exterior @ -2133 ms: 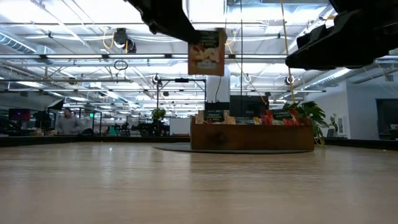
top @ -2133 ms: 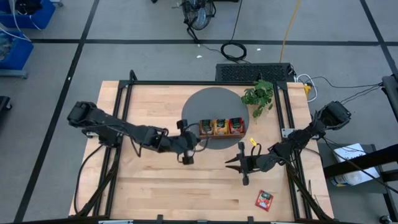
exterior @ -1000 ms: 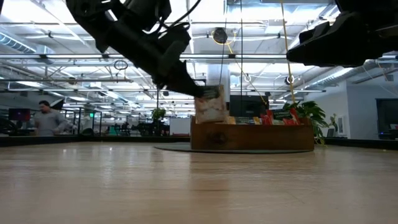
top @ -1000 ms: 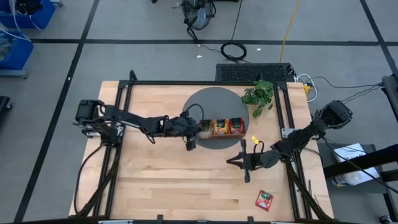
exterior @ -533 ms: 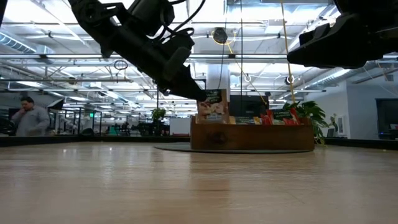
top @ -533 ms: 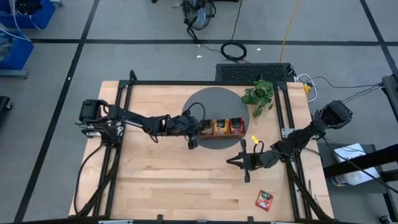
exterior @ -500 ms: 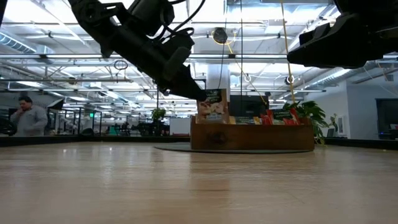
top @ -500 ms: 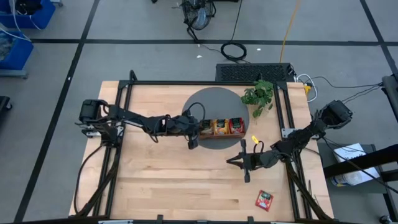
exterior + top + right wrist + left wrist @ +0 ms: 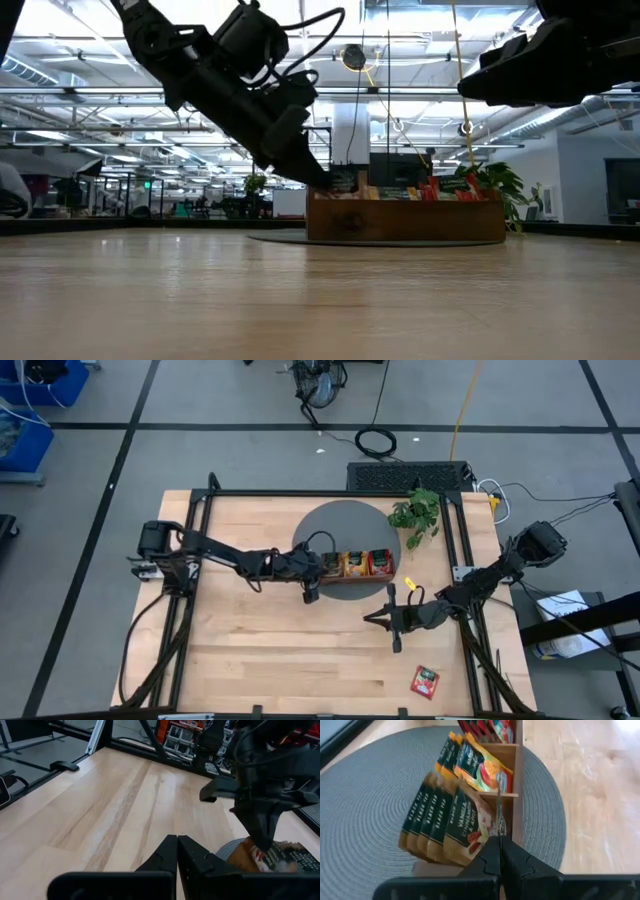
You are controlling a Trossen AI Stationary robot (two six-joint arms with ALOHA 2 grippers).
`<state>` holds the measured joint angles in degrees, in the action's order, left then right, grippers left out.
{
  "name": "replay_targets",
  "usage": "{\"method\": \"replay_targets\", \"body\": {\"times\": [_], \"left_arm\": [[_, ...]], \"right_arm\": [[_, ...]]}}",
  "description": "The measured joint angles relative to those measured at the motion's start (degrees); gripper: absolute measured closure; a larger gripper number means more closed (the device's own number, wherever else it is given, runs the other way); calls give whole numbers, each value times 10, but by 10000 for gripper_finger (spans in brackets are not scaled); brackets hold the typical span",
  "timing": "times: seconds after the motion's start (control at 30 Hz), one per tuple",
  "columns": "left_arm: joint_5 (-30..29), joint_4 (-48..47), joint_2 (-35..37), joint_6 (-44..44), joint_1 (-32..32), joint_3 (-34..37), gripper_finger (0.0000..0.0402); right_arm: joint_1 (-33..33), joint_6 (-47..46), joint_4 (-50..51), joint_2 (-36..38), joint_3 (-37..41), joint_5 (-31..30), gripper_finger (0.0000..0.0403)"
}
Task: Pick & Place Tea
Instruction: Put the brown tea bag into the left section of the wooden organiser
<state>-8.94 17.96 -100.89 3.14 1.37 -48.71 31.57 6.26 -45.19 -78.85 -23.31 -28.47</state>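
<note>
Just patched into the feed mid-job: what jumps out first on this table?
The left gripper is shut on a vanilla tea sachet, lowering it into the end compartment of the wooden tray on the round grey mat. The right gripper hangs shut over bare table nearer the front. One red sachet lies alone by the front right corner, and a leafy plant stands behind the tray.

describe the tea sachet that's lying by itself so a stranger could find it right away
Start at the wooden table seen from above and go to its near right corner, well away from the tray on the round grey mat. The red sachet lies flat there on bare wood. Every other sachet stands packed in the tray; this one lies alone.
</note>
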Motion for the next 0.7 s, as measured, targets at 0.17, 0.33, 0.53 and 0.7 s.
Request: {"method": "replay_targets", "body": {"times": [0.17, 0.33, 0.53, 0.7], "left_arm": [[-1, 22, -19, 0, 0, -1, 392], [0, 30, -19, 11, 0, -1, 373], [2, 31, -18, 26, 0, 0, 315], [-1, 27, -6, 28, 0, 1, 248]], "right_arm": [[0, -2, 4, 0, 0, 0, 401], [0, -11, 5, 0, 0, 0, 402], [0, -18, 7, 0, 0, 2, 402], [0, -21, 8, 0, 0, 2, 401]]}}
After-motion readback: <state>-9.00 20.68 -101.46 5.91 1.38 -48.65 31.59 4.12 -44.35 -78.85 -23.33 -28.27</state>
